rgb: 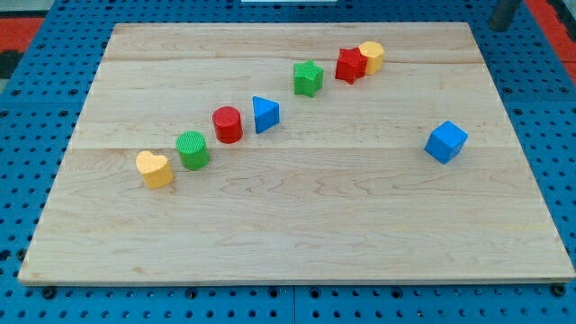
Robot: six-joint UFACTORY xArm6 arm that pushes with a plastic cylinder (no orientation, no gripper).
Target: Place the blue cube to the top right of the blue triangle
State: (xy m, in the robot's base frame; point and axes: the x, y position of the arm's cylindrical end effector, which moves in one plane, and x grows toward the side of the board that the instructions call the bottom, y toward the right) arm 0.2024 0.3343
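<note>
A pale wooden board (297, 234) is lying on a blue perforated table (27, 99), carrying a diagonal row: yellow heart block (155, 169), green cylinder (193, 149), red cylinder (228, 124), blue triangle (265, 114), green star (308, 78), red star (350, 65), yellow block (372, 56). A blue cube (446, 141) is sitting well apart, at the view's right.

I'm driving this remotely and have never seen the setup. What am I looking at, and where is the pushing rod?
One camera looks down at a slant on a pale wooden board lying on a blue perforated table. A diagonal row of blocks runs from lower left to upper right: yellow heart block, green cylinder, red cylinder, blue triangle, green star block, red star block, yellow block. The blue cube sits alone at the view's right. A dark rod shows at the top right corner; my tip cannot be made out. Nothing is held.
</note>
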